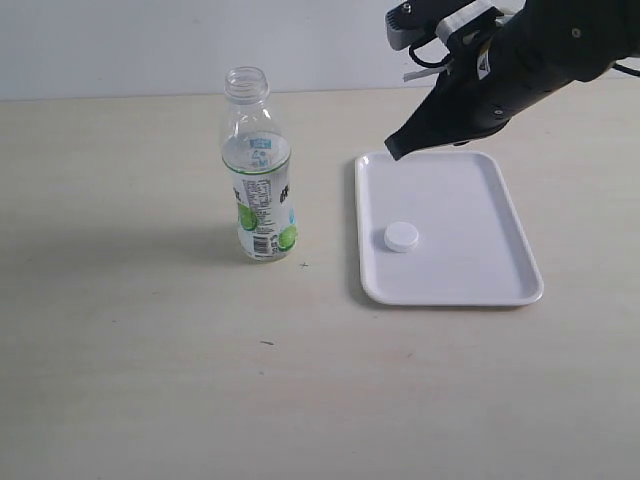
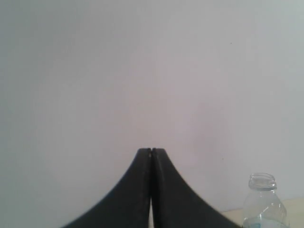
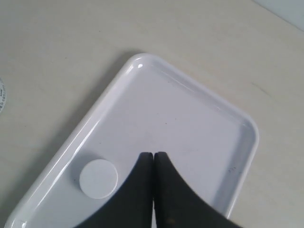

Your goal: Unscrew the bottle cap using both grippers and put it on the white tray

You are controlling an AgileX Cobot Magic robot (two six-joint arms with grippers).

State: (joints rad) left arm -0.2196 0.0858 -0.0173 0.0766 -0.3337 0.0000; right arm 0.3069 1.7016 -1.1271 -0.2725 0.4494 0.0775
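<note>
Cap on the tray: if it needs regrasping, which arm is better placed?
Right, probably: the right gripper hangs shut over the tray, the cap close by in its wrist view. The left gripper is outside the exterior view, facing a wall, only the bottle in sight.

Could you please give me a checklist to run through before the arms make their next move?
1. Bottle cap lies flat inside the white tray: ok.
2. Bottle stands upright on the table, neck open, apart from the tray: ok.
3. Right tool is shut and empty, above the tray and not touching the cap: ok.
4. Left tool is shut and empty, not touching the bottle: ok.
5. Where the left arm stands over the table: cannot tell, since it is outside the exterior view.
</note>
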